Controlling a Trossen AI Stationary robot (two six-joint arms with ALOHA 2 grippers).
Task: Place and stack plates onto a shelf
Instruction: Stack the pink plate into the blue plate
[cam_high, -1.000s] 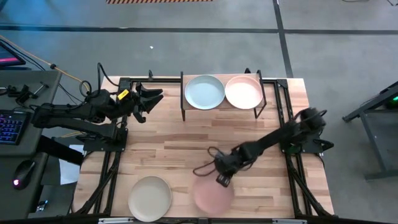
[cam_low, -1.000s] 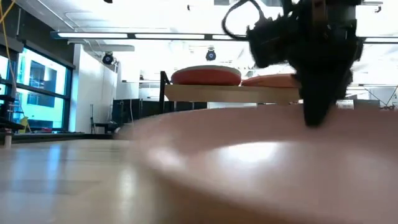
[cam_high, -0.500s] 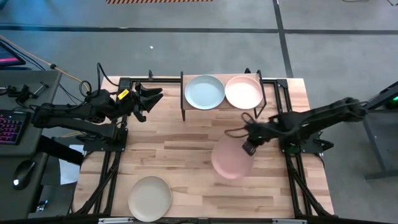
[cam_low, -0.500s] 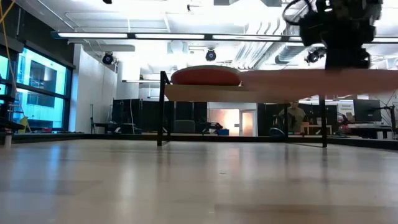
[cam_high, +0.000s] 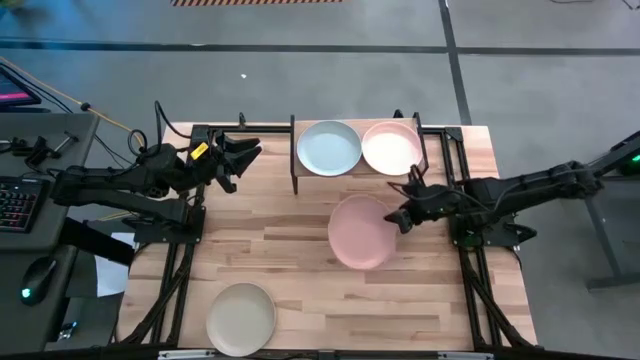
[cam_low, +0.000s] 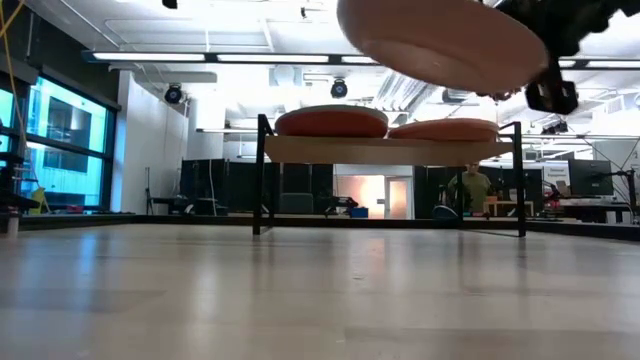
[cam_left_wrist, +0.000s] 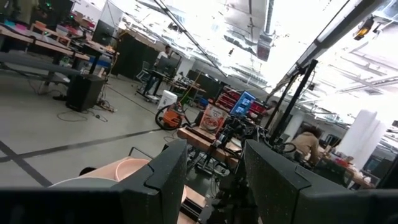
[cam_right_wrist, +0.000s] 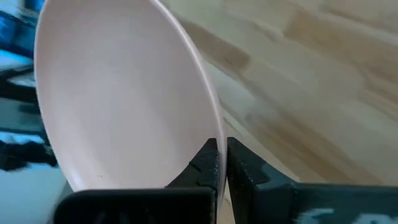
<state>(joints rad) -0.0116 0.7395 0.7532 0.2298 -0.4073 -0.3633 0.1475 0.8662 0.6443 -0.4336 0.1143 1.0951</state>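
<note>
We have the round, shallow, matte pink plate (cam_high: 361, 232) up in the air, pinched by its rim in the right gripper (cam_high: 400, 218), whose fingers (cam_right_wrist: 210, 163) are drawn narrow onto the plate's edge. From above it sits over the wooden desk (cam_high: 270, 245), just in front of the small rack-like shelf with a light wood top and thin black legs (cam_high: 296, 181). The level view shows it higher than the shelf top and tilted.

On the shelf lie a pale blue-grey round plate (cam_high: 329, 147) and a pale peach round plate (cam_high: 391, 147), side by side; the level view shows the blue-grey one lying on top of another plate. A cream-beige round plate (cam_high: 240, 318) waits near the desk's front edge. The left gripper (cam_high: 240, 158) idles at the back left corner of the desk, its fingers (cam_left_wrist: 163, 180) held apart on nothing.

We judge the risks to be these. The hold is a thin pinch on one edge, so the plate could swing or slip if moved sharply. Coming in tilted, its low edge could catch the plates already stacked and shove them. Released off-centre, it could slide off the stack.

We can read no brand, label or writing on anything here.
</note>
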